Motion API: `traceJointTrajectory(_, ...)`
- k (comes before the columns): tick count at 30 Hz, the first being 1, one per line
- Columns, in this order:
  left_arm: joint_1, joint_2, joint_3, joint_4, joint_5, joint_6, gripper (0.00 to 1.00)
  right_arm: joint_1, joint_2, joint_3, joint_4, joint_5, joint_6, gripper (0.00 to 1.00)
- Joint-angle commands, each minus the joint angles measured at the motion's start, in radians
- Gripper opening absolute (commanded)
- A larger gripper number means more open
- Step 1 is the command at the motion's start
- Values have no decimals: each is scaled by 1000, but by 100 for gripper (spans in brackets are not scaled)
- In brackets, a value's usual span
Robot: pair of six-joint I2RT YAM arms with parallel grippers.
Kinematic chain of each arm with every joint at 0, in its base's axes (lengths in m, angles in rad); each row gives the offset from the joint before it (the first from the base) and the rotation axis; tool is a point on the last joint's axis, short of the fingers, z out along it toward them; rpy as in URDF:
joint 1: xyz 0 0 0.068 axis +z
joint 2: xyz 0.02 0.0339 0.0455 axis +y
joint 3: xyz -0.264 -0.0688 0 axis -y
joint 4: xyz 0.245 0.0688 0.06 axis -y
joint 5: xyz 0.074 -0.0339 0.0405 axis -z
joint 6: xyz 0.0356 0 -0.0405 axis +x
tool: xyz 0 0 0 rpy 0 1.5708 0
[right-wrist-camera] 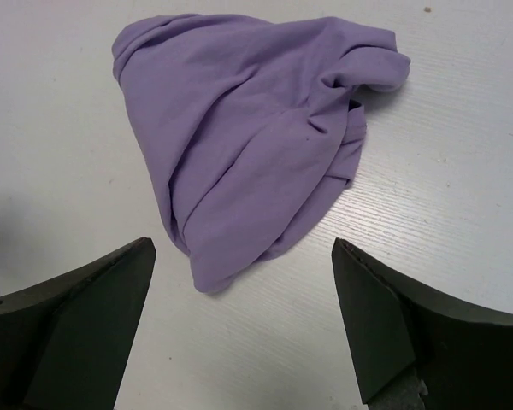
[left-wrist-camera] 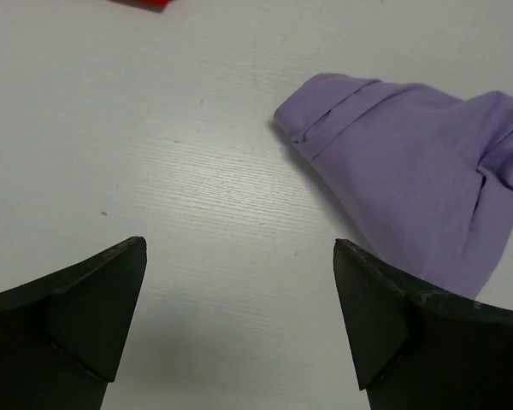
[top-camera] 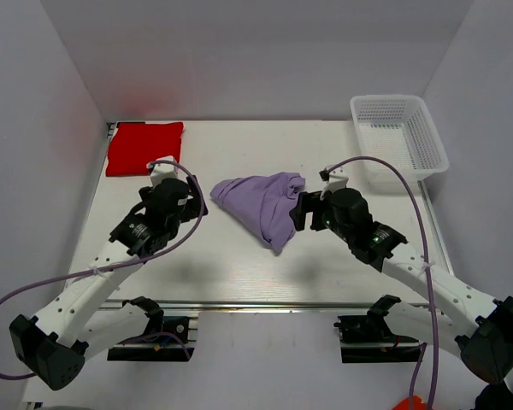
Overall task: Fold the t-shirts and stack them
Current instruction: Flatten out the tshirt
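On the white table, the crumpled purple shirt lies between the left gripper and the right gripper, both spread apart; the folded red shirt sits at the far-left corner.

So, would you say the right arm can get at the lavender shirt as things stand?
Probably yes: the right claw is open right beside the lavender shirt, and nothing lies on it or between them.
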Motion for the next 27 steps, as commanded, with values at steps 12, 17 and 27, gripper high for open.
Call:
traceJointTrajectory(12, 9, 149, -11, 166, 75, 67, 100, 0, -12, -23, 72, 19, -12, 90)
traceJointTrajectory(17, 45, 323, 30, 208, 113, 77, 100, 0, 60, 14, 1, 51, 11, 90)
traceJointTrajectory(27, 180, 478, 0, 482, 306, 182, 82, -22, 198, 69, 0, 146, 39, 90)
